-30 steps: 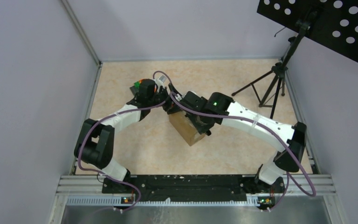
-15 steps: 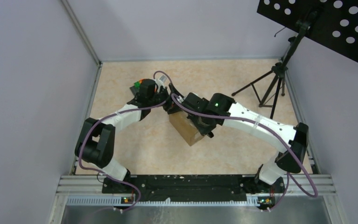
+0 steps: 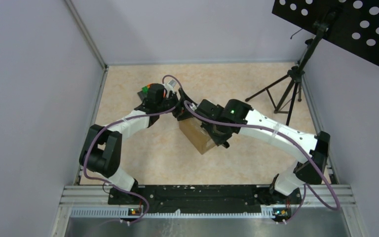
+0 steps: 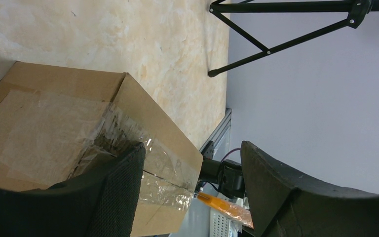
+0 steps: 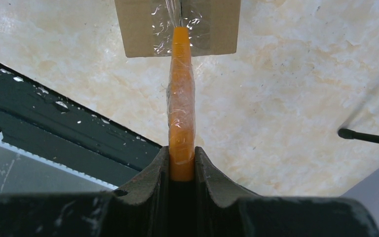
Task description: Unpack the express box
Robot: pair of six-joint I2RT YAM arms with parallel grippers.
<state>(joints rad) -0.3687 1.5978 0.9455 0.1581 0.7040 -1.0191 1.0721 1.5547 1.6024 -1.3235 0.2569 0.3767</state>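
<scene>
right fingers [image 5: 153,190] stayed closed, pinching orange tool [image 5: 181,98] against express box [image 4: 49,98], left fingers [image 4: 121,197] wide beside it

1. The express box [image 3: 196,137] is a small, oblong carton of brown corrugated cardboard.
2. Its flaps lie closed. Clear, wrinkled tape runs along the top seam and down over an end face, and it is crumpled at the upper edge.
3. It rests flat on the beige tabletop [image 3: 128,98], turned askew, left of the black tripod [image 3: 287,94] and slightly nearer the front.
4. An orange tool [image 5: 181,98] touches the taped seam of one end face with its tip.
</scene>
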